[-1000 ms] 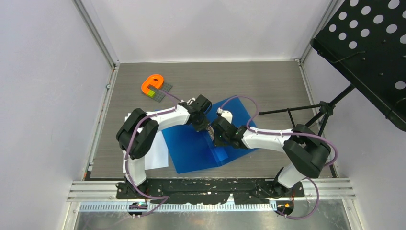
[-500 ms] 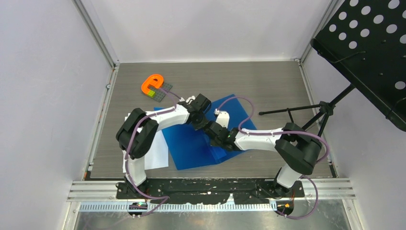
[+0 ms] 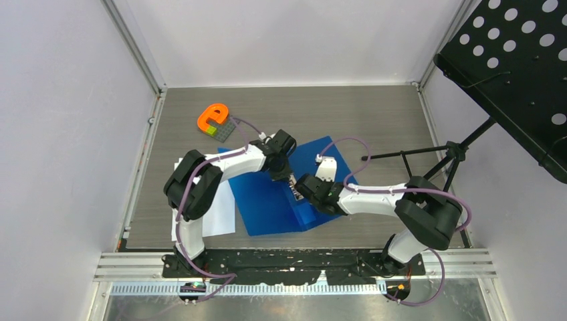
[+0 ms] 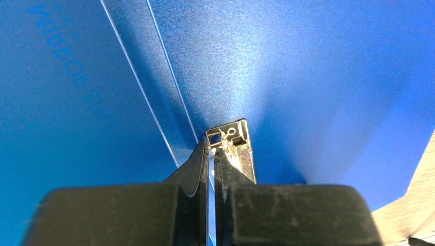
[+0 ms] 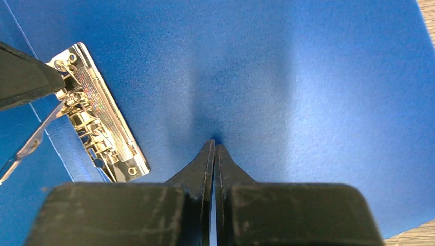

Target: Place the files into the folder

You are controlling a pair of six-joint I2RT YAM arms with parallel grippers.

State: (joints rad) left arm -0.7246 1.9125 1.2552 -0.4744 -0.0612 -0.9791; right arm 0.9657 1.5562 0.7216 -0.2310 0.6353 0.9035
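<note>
Pressing down with both arms, we pin the thin bright-blue plastic folder open on the grey wood-grain tabletop. Our left pincer is clenched, its tips set against the end of the shiny metal spring clip at the spine, likely to work its lever. Whether it nips any part we cannot tell. Our right pincer, also clenched and empty, pushes its tips onto the inner cover at the clip's 4 o'clock, we judge to stop the folder sliding. The plain white paper sheets lie outside, at the folder's 8 o'clock, partly under the left arm, not yet filed.
</note>
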